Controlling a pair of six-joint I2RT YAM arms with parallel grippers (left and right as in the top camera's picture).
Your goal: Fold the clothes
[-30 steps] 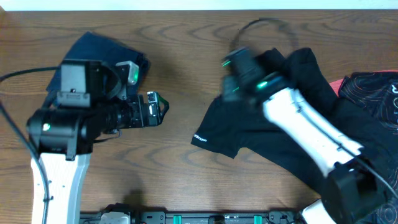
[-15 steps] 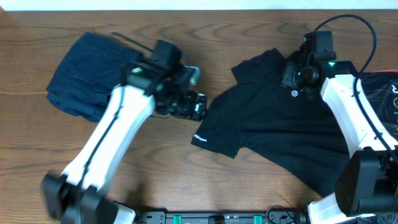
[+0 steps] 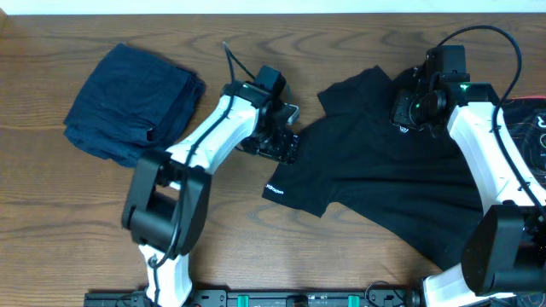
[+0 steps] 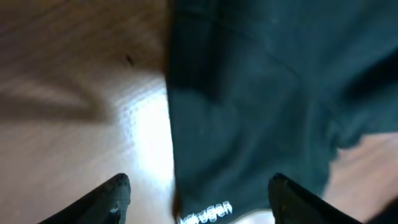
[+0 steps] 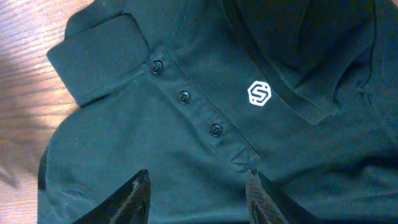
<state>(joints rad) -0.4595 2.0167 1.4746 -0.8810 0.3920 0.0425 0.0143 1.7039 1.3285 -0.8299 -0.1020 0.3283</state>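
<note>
Shifted left claw [image 4: 199, 186] rightward onto sleeve hem of black shirt [image 3: 375, 183], fingers spread apart; right claw [image 5: 196, 183] likewise spread, poised over button placket

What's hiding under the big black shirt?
The wooden table shows around the black shirt, so the shirt lies on it. Its right edge meets a black-and-coral patterned garment; whether it overlaps that one is unclear. Anything else beneath the cloth is covered.
</note>
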